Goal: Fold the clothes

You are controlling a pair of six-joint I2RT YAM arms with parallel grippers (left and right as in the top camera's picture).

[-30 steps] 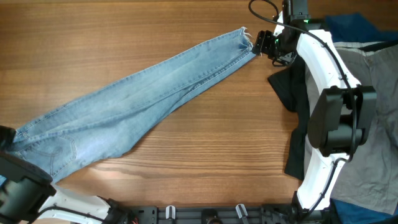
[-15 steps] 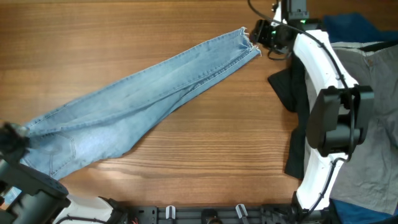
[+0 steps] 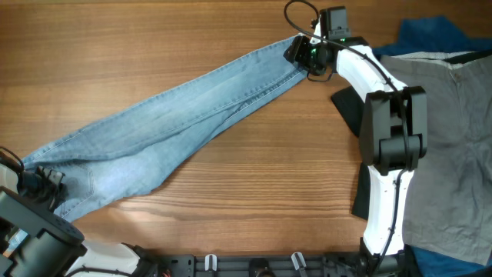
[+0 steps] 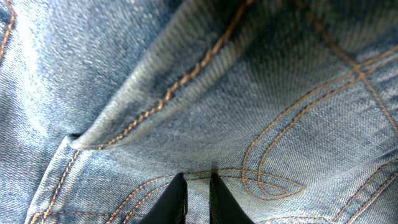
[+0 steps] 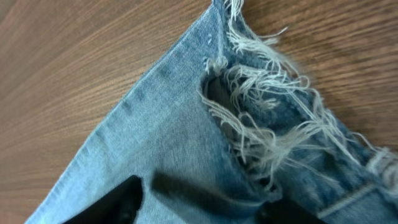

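Observation:
Light blue jeans [image 3: 177, 123] lie flat and diagonal on the wooden table, waist at the lower left, frayed hem [image 5: 261, 118] at the upper right. At the waist end my left gripper [image 3: 42, 181] is down on the cloth. In the left wrist view its gripper [image 4: 198, 180] is shut, with a thin fold of denim [image 4: 199, 112] pinched between its black fingers near orange pocket stitching. My right gripper [image 3: 300, 52] is over the hem. The right wrist view shows this gripper [image 5: 202, 202] open, its fingers [image 5: 118, 199] wide apart and straddling the leg end.
A grey garment [image 3: 446, 138] covers the right side of the table, with a black cloth [image 3: 355, 108] at its left edge and a dark blue garment [image 3: 430, 35] at the top right. Bare wood [image 3: 254, 185] lies below the jeans.
My left gripper came in from the left edge and shut on the waist of the jeans. The right gripper moved left onto the frayed hem, and its jaws have narrowed somewhat.

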